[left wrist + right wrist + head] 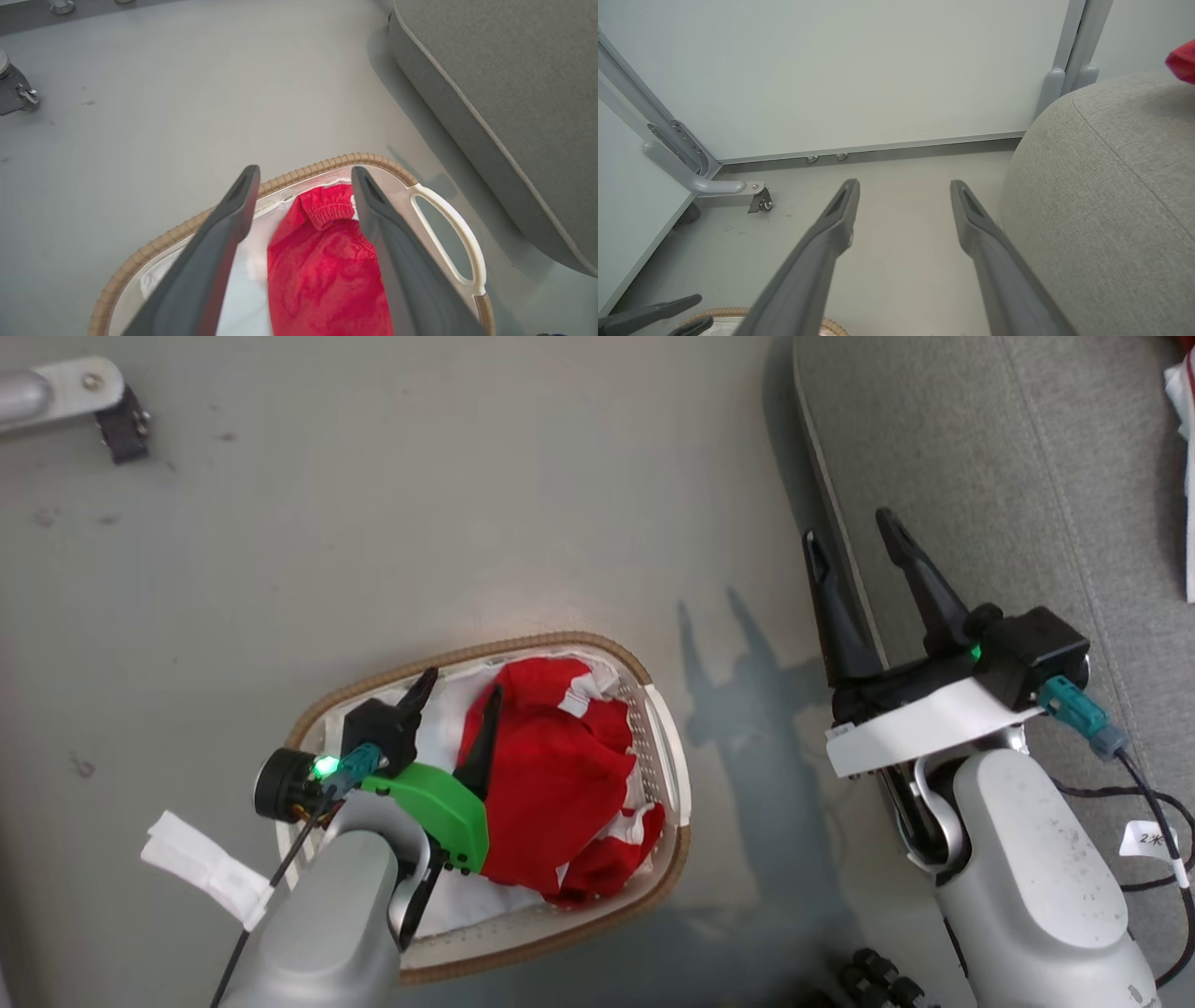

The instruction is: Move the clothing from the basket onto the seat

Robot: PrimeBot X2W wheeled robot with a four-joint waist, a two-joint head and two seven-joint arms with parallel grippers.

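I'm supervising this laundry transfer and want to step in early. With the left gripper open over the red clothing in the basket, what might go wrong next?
1. The open left gripper straddles the red garment, with the white cloth liner right beside it; closing may pinch the liner too and drag the basket.
2. The garment is bunched; a trailing fold might snag the handle on its way to the seat, past the open right gripper at the seat's edge.

Open floor (467,504) surrounds the basket (560,640) on most sides; near the basket's handled end, the seat (1008,476) blocks passage with its grey flank.
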